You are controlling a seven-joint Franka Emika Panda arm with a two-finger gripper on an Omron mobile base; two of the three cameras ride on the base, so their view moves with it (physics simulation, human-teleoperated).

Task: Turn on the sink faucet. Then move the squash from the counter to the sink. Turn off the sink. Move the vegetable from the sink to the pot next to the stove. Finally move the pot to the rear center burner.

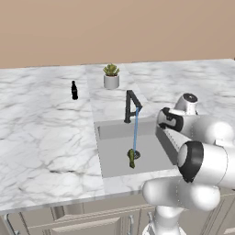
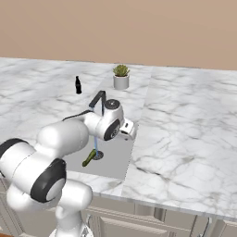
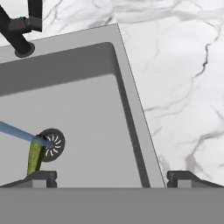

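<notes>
Currently the pincer (image 3: 111,177) stands wide apart and holds nothing; its two dark fingertips (image 3: 41,177) rise at the lower edge of the hand view with bare basin floor between them. It hangs above the right-hand part of the sink (image 3: 92,127), close to the basin's right wall.

Positions relative to the pincer, left to right in the hand view:

1. Far left and beyond: the sink faucet (image 3: 19,30), matte black, stands on the back ledge of the basin. A thin blue stream of water (image 3: 17,131) runs from the left edge down toward the drain, so the faucet is on.
2. Left and near: the squash (image 3: 36,155), dark green with yellowish patches, lies on the basin floor just past the left fingertip. Its far end touches the round drain (image 3: 52,144), and the water lands on that end.
3. Right: the counter (image 3: 183,87), white marble with grey veining, runs along the basin's right rim, under and beyond the right fingertip.

From the base views, the white arm (image 1: 202,156) reaches over the front right of the sink. Farther back than the faucet, on the counter, stand a small black bottle (image 1: 74,90) to the left and a potted plant (image 1: 111,76) in a grey pot nearly in line with the faucet. The squash (image 1: 131,158) lies beneath the spout, well apart from the pincer's fingers.
</notes>
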